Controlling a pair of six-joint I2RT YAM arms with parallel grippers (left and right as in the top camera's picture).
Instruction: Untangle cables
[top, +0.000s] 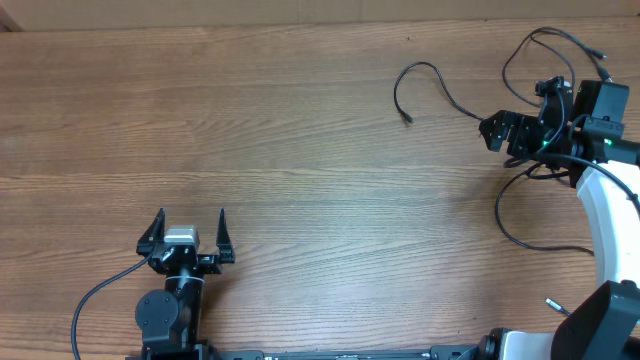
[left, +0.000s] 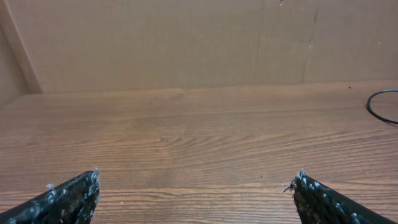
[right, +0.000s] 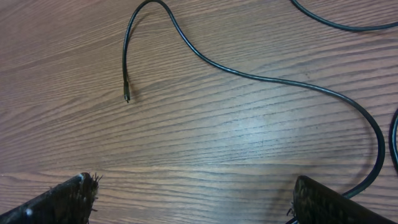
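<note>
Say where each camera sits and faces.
Overhead: above the table, looking straight down; shows left gripper at near edge, right gripper far right.
Left wrist: on left arm, looking low across the table to a cardboard wall; open fingertips at bottom corners.
Right wrist: on right arm, looking down at a cable; open fingertips likewise.
Shared: overhead and right wrist both show that cable's plug end.
</note>
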